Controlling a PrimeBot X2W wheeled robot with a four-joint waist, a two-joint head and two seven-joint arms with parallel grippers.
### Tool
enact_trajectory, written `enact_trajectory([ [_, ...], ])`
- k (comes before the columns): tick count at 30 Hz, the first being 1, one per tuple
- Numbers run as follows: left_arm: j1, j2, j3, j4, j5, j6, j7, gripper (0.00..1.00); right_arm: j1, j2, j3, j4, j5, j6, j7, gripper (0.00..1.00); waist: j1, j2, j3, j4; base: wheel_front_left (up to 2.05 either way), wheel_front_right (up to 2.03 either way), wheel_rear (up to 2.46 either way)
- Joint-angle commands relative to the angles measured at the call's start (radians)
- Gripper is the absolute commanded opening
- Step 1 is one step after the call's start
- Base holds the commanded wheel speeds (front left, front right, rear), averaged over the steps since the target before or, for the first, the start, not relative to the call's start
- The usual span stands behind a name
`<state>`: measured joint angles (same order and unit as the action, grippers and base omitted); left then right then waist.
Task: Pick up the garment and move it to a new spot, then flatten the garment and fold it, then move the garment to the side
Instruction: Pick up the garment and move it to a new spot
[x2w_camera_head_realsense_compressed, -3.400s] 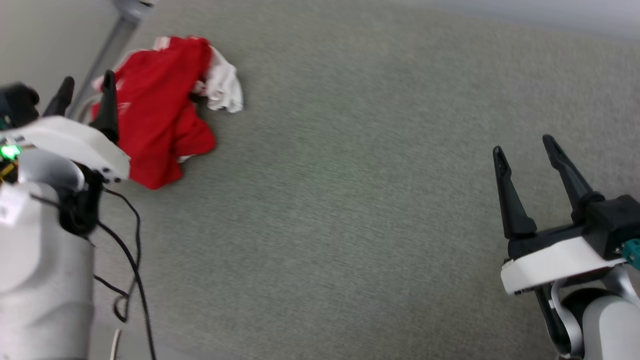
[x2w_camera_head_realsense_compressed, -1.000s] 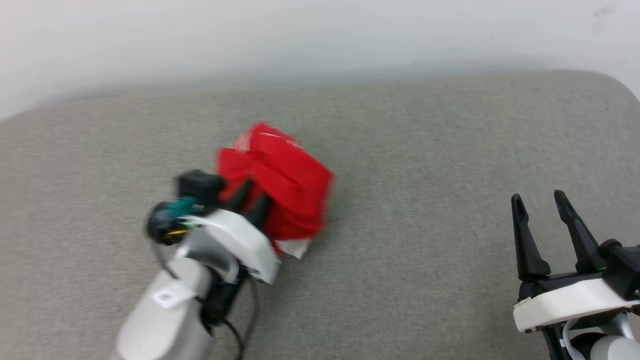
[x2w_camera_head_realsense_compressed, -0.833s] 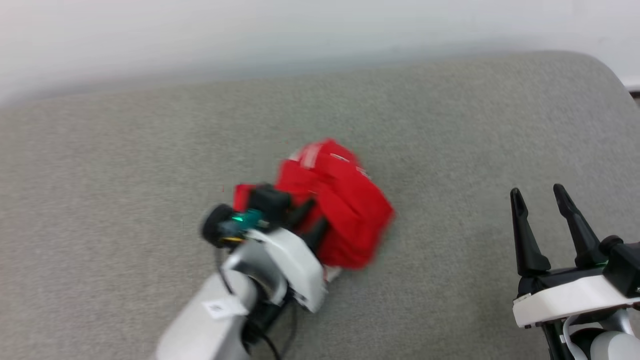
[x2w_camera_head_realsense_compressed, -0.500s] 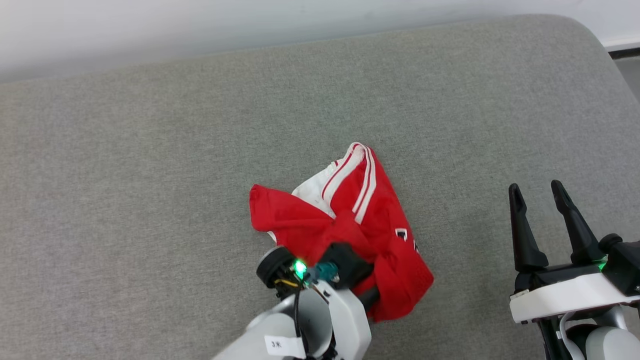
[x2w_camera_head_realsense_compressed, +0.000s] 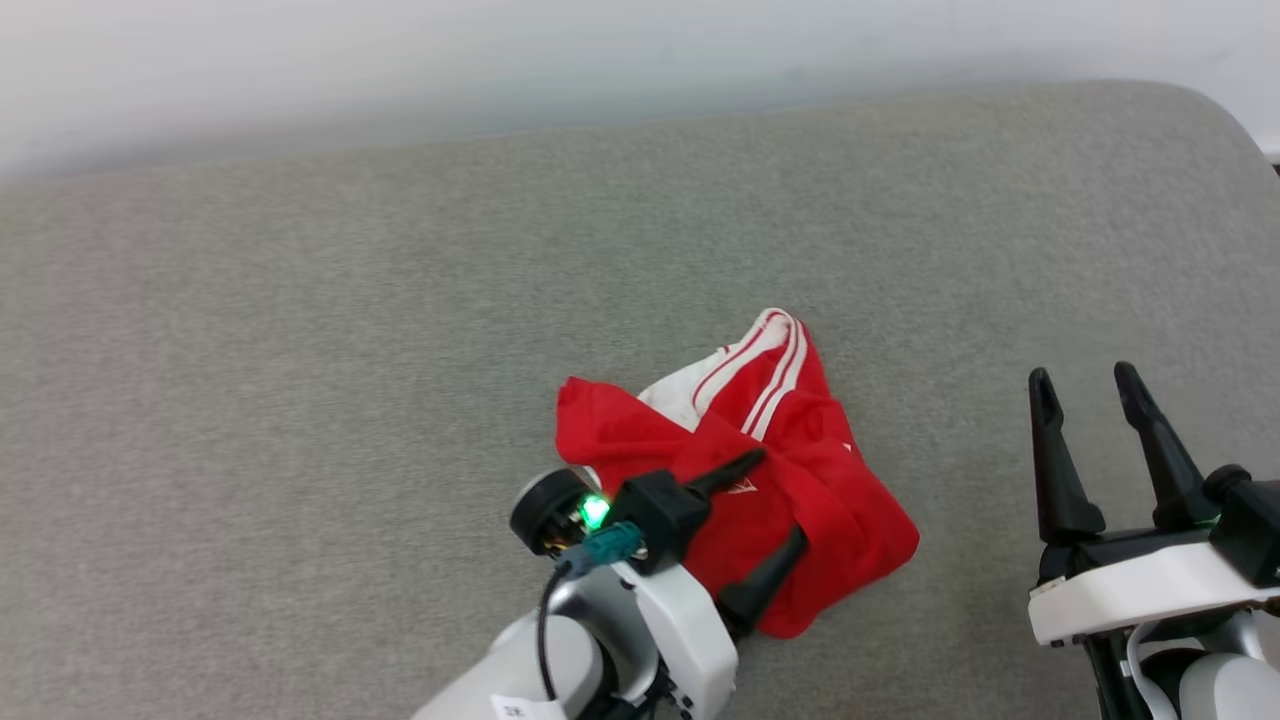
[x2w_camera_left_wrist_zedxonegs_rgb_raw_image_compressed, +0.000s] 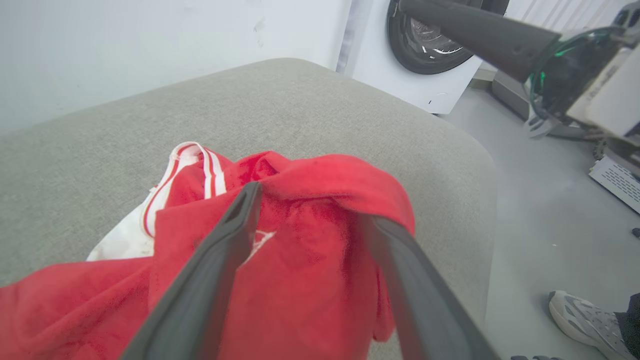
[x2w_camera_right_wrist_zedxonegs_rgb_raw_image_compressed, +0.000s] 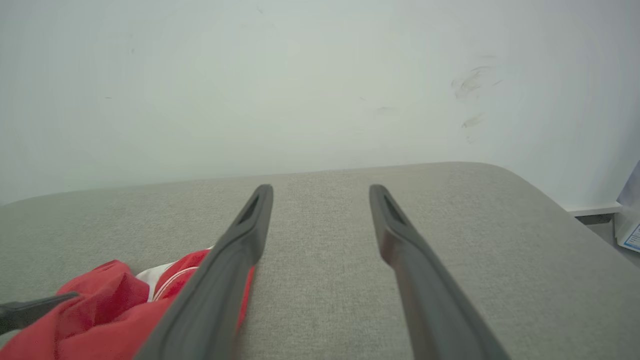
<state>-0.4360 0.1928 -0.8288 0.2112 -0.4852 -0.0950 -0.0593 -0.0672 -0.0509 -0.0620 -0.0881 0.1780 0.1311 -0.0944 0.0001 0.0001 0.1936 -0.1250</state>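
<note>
The garment (x2w_camera_head_realsense_compressed: 830, 500), a red shirt with white striped trim, lies crumpled on the grey cushion (x2w_camera_head_realsense_compressed: 300, 350), a little right of the middle. My left gripper (x2w_camera_head_realsense_compressed: 780, 497) is open right over it, one finger on each side of a red fold. In the left wrist view the garment (x2w_camera_left_wrist_zedxonegs_rgb_raw_image_compressed: 310, 270) bulges between the spread fingers of the left gripper (x2w_camera_left_wrist_zedxonegs_rgb_raw_image_compressed: 310, 205), and a fold drapes over the tip of the right-hand finger. My right gripper (x2w_camera_head_realsense_compressed: 1082, 375) stands open and empty to the right of the shirt, apart from it. The right wrist view has the garment (x2w_camera_right_wrist_zedxonegs_rgb_raw_image_compressed: 110, 305) at the lower left of the right gripper (x2w_camera_right_wrist_zedxonegs_rgb_raw_image_compressed: 320, 187).
A pale wall runs along the cushion's far edge. Past the cushion's rounded right end is grey floor with a white washing machine (x2w_camera_left_wrist_zedxonegs_rgb_raw_image_compressed: 430, 50) and a person's shoe (x2w_camera_left_wrist_zedxonegs_rgb_raw_image_compressed: 585, 320).
My left gripper carried the garment rightwards across the cushion, set it down and has now opened, letting it go. The head camera shifted meanwhile. The right gripper stayed open.
</note>
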Motion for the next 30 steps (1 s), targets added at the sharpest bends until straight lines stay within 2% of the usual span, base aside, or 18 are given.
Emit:
enact_trajectory([
  [1, -0.001, 0.013, 0.018, -0.018, 0.009, 0.018, -0.027, 1.0, 0.014, 0.001, -0.002, -0.005, -0.008, -0.001, 0.006, 1.0, -0.0001, -0.0001, -0.028, 0.034, 0.0, 0.0, 0.0],
  [7, 0.041, 0.048, 0.089, -0.058, 0.013, 0.109, -0.087, 1.0, 0.032, 0.001, -0.002, -0.022, -0.017, -0.001, 0.033, 1.0, -0.0001, -0.0001, -0.063, 0.084, 0.0, 0.0, 0.0],
  [8, 0.041, 0.048, 0.089, -0.058, 0.013, 0.109, -0.087, 1.0, 0.032, 0.001, -0.002, -0.022, -0.017, -0.001, 0.033, 1.0, -0.0001, -0.0001, -0.063, 0.084, 0.0, 0.0, 0.0],
  [13, 0.1, 0.078, 0.168, -0.061, -0.025, 0.185, -0.116, 1.0, 0.057, 0.001, -0.01, -0.028, -0.016, -0.001, 0.051, 1.0, -0.0001, -0.0001, -0.101, 0.118, 0.0, 0.0, 0.0],
  [17, 0.17, 0.124, 0.25, -0.06, -0.066, 0.248, -0.137, 1.0, 0.083, 0.001, -0.017, -0.033, -0.013, -0.001, 0.063, 1.0, -0.0001, -0.0001, -0.139, 0.144, 0.0, 0.0, 0.0],
  [23, 0.257, 0.182, 0.327, -0.077, -0.104, 0.297, -0.156, 1.0, 0.123, 0.001, -0.029, -0.044, -0.007, -0.001, 0.076, 1.0, -0.0001, -0.0001, -0.184, 0.167, 0.0, 0.0, 0.0],
  [30, 0.334, 0.233, 0.359, -0.107, -0.123, 0.318, -0.153, 1.0, 0.164, 0.001, -0.038, -0.059, -0.002, -0.001, 0.091, 1.0, -0.0001, -0.0001, -0.215, 0.171, 0.0, 0.0, 0.0],
])
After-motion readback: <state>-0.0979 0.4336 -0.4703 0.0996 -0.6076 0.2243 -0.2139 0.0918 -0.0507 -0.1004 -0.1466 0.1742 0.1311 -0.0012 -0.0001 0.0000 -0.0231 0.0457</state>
